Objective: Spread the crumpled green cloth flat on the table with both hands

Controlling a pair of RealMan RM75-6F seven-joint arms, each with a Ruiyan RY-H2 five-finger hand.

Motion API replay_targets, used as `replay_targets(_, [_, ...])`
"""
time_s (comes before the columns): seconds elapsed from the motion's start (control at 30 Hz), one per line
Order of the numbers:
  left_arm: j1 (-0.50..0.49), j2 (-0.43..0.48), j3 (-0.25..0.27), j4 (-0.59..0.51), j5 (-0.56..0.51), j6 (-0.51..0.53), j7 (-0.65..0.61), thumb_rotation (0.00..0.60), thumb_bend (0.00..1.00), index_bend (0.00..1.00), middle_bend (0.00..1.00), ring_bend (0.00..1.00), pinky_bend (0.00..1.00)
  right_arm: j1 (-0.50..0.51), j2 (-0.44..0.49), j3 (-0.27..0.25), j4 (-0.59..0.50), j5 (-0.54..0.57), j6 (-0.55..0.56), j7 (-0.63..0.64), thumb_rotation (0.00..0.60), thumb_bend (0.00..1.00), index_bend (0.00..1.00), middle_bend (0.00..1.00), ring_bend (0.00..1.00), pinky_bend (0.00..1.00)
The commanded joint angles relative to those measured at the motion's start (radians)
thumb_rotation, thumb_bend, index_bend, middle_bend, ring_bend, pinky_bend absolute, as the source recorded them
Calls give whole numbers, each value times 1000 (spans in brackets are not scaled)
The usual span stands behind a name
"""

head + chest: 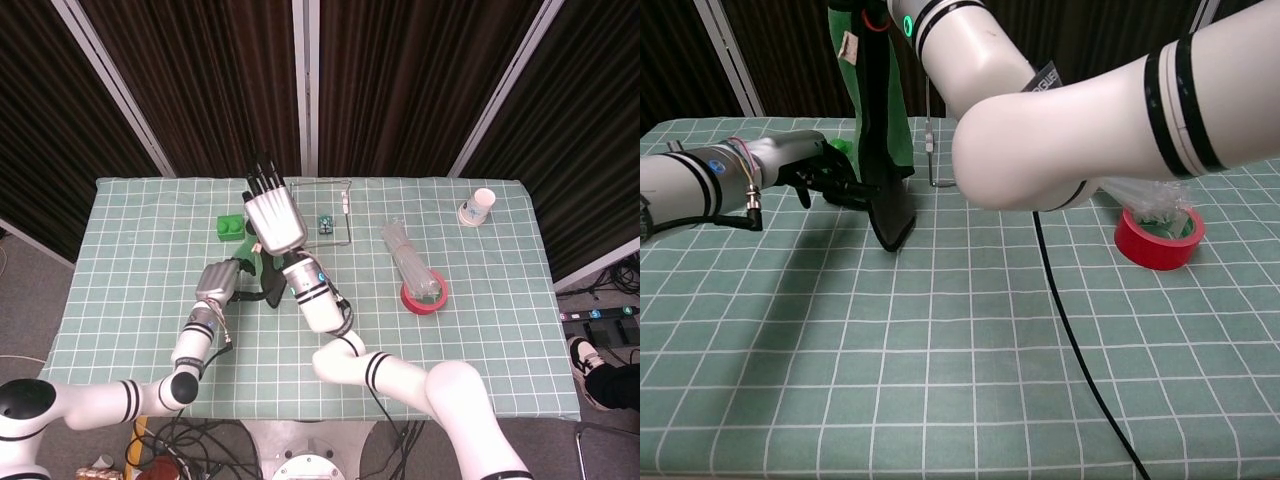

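Observation:
The green cloth, green on one face and black on the other, hangs in a narrow fold from above the chest view down to a tip just over the table. My right hand is raised over the table's middle back and grips the cloth's top; in the chest view only its forearm shows. My left hand reaches in from the left, and its dark fingers pinch the cloth's lower left edge. From the head view, the cloth peeks out below the right hand, with the left hand beside it.
A green block lies back left of the hands. A wire frame stands behind them with a small item inside. To the right are a red tape roll, a clear plastic bundle and a paper cup.

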Motion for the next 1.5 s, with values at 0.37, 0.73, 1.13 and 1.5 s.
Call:
replay_targets(0.37, [-3,-63,-25,42,-18,-3,-1,345,0,435,327,260,387,-96,66,-38,-183,22,59,-59,600,417,626,207,34,0])
replay_targets(0.73, [-12,-51,-37,-16,-49,-17,20,242,0,369,327,260,388,-49,14,-28,-102,47,35,-99,600,428,620,205,37,0])
replay_targets(1.13, [-44,-146,-41,102,-100,30,89,272,0,371,327,260,395,-45,11,-21,-102,48,35,-74,600,431,621,205,38,0])
replay_targets(1.5, [-13,-187,-89,154,-56,47,18,600,115,618,440,349,439,-88,51,-39,-184,36,59,-56,600,430,621,202,38,0])
